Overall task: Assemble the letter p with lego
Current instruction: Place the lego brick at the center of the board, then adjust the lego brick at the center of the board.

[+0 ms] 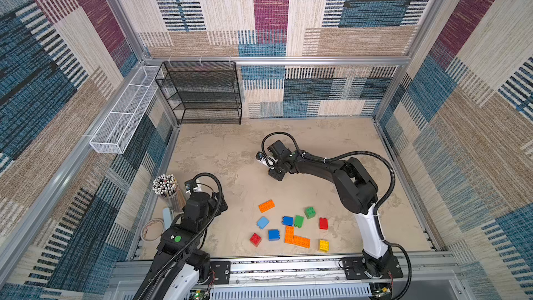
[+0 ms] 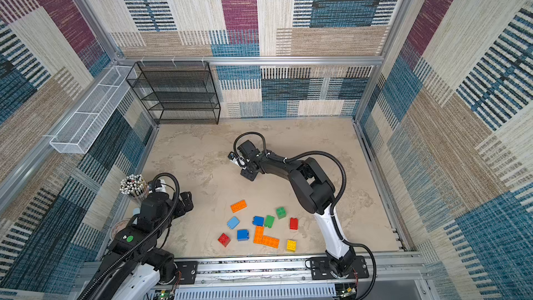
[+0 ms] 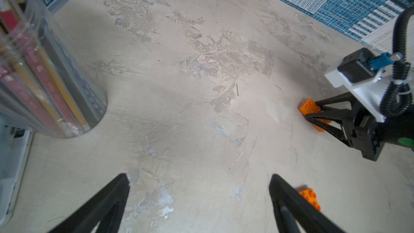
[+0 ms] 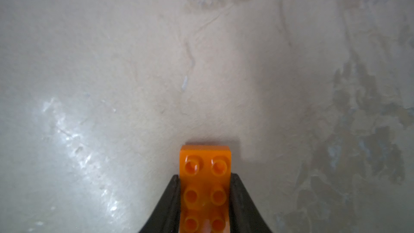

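Note:
A long orange lego brick (image 4: pixel 205 153) sits studs-up between my right gripper's (image 4: pixel 205 177) fingers, which are shut on its sides. In the left wrist view the same brick (image 3: pixel 309 106) rests low against the table mid-floor. In the top views the right gripper (image 1: pixel 275 175) hides it. The loose lego lies near the front: an orange brick (image 1: pixel 266 206), light blue (image 1: pixel 262 222), blue (image 1: pixel 287 220), green (image 1: pixel 310 212), red (image 1: pixel 323 223), yellow (image 1: pixel 323 245) and two orange bricks in an L (image 1: pixel 289 234). My left gripper (image 3: pixel 199 177) hangs open and empty at front left.
A clear cup of pencils (image 1: pixel 168 189) stands close to the left arm, with a round tape-like ring (image 1: pixel 152 229) beside it. A black mesh shelf (image 1: pixel 202 93) and a white mesh basket (image 1: pixel 124 116) occupy the back left.

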Controlling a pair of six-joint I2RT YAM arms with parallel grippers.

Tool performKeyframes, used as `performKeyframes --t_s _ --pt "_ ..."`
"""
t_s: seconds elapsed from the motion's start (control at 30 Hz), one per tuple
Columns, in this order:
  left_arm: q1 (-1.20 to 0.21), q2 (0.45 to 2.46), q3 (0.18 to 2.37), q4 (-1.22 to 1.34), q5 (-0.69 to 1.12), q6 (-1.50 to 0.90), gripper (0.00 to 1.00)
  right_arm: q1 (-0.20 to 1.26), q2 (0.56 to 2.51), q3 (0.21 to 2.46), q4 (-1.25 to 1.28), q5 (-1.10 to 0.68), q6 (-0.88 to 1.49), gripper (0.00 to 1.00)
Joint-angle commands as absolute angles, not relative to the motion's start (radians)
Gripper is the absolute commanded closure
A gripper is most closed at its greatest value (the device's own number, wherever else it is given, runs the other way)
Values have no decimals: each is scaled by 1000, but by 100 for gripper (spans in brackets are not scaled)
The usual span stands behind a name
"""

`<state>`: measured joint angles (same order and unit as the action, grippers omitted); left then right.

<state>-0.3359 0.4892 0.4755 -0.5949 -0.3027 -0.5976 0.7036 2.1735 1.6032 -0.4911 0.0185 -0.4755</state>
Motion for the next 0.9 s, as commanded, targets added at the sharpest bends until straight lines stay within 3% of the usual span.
performKeyframes --t_s 0.0,0.1,0.23,0.43,0.87 --pt "-335 488 471 -591 -316 -584 1 697 2179 1622 -512 -11 -519 72" --pt "-336 490 468 -588 -317 -581 1 691 2169 1605 -500 2 -507 52" --pt "-334 490 466 -586 -321 -580 1 680 2131 1553 -471 -2 -494 40" --pt "-335 492 463 -581 -319 -577 1 659 2094 1525 -465 18 -476 36" --pt "-335 497 457 -572 -323 -574 1 636 2089 1503 -446 59 -456 36"
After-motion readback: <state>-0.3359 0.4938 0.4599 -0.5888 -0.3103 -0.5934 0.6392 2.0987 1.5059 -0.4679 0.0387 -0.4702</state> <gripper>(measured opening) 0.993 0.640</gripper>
